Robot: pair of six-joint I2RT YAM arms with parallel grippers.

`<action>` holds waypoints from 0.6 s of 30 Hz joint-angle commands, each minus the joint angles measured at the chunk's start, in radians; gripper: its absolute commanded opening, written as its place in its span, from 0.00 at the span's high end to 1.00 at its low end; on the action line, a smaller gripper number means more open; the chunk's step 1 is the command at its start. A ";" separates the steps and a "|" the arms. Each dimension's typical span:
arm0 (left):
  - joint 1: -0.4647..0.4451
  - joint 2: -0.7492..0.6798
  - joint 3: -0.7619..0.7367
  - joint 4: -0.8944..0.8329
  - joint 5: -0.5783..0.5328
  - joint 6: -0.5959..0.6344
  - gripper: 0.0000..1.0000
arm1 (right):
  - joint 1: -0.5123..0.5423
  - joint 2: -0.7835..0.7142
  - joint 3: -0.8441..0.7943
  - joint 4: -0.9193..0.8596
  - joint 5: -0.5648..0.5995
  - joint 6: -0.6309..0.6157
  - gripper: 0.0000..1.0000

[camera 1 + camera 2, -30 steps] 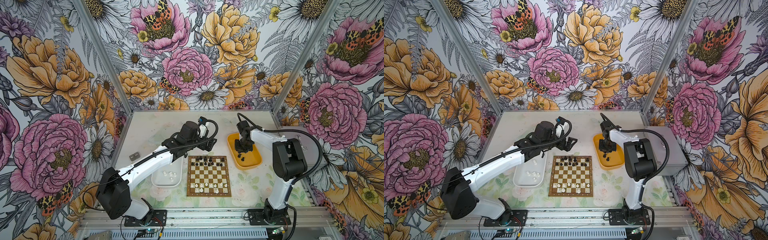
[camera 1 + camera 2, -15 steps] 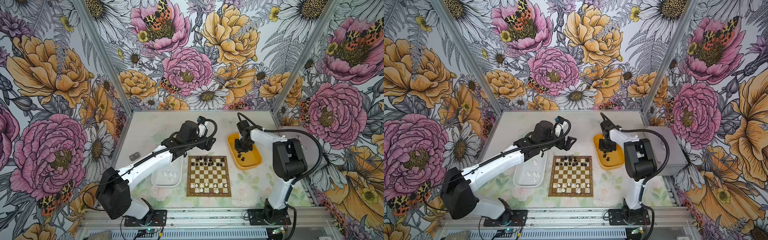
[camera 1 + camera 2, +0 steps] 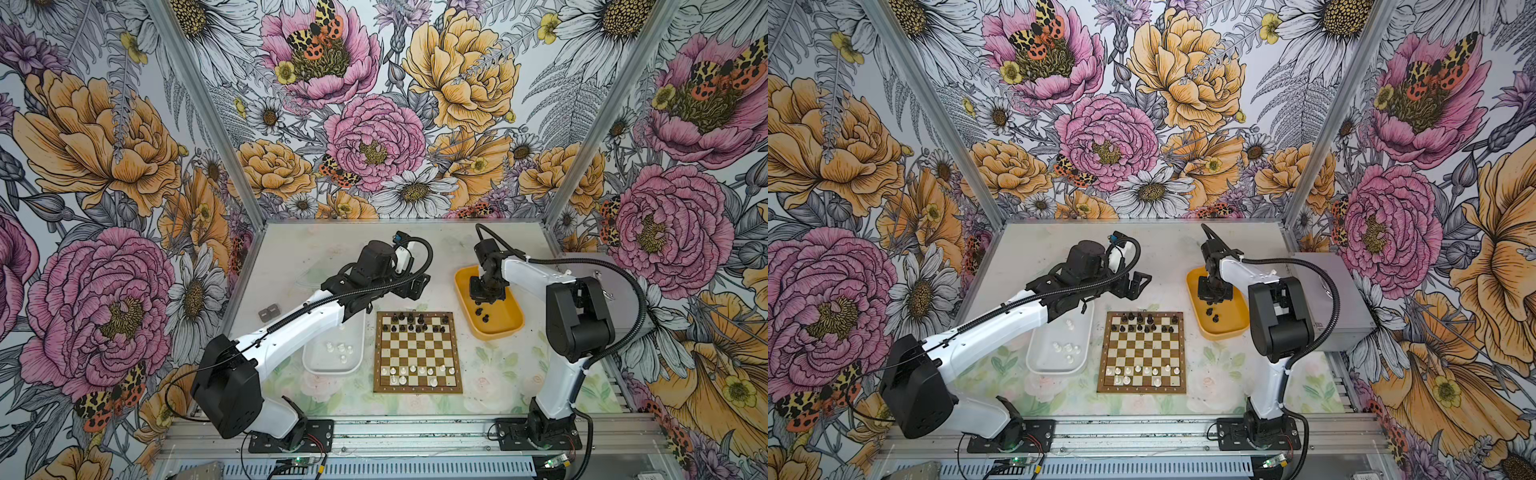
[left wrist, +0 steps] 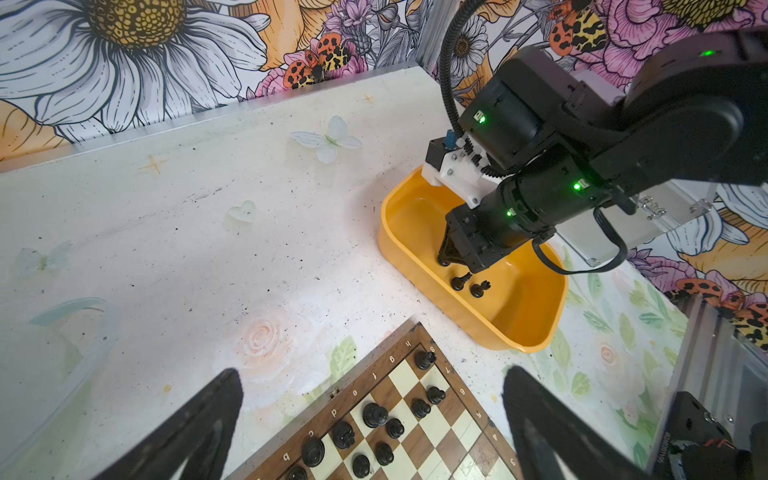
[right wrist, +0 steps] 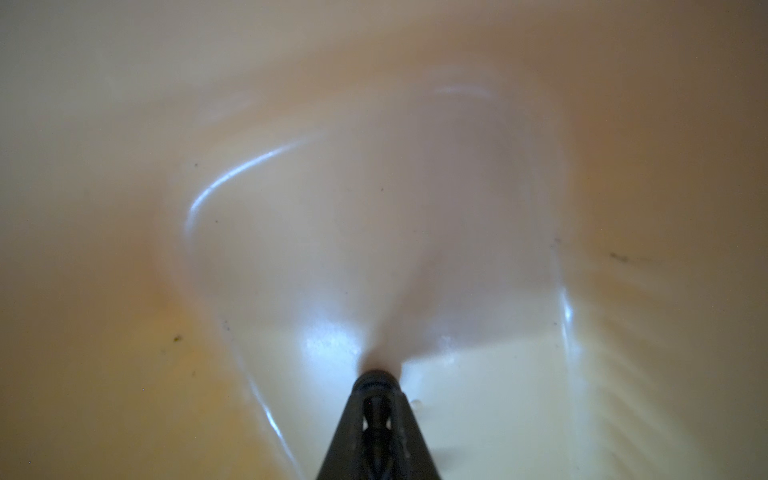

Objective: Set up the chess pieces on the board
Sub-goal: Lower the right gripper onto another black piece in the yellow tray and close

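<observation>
Two loose black pieces (image 4: 480, 289) lay on the floor of the yellow tray (image 3: 505, 328), just beside the right gripper (image 4: 444, 259). That gripper pointed down into the tray with its jaws pressed together; whether they pinched a piece could not be told. The board (image 3: 417, 349) lay flat in the middle of the table (image 3: 291, 249), square to its front edge, with a lettered edge on the far side. More black pieces stood upright on its two far rows, and white pieces (image 3: 402, 380) stood on its two near rows. Other white pieces sat in the white tray (image 3: 328, 365) left of the board, its long axis running front to back. The left gripper (image 4: 372, 374) hovered just beyond the board's far edge, jaws spread wide.
</observation>
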 commanded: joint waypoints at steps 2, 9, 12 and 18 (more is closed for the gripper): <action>0.008 -0.044 -0.007 0.002 0.006 0.017 0.01 | -0.003 -0.013 0.023 -0.007 0.000 0.007 0.90; 0.010 -0.065 -0.030 0.003 -0.006 0.013 0.01 | 0.007 -0.056 0.034 -0.029 -0.010 0.011 0.90; 0.013 -0.070 -0.039 0.007 -0.007 0.010 0.01 | 0.007 -0.046 0.033 -0.031 -0.001 0.005 0.90; 0.012 -0.083 -0.047 0.009 -0.015 0.000 0.01 | 0.007 -0.027 0.020 -0.030 0.002 -0.003 0.90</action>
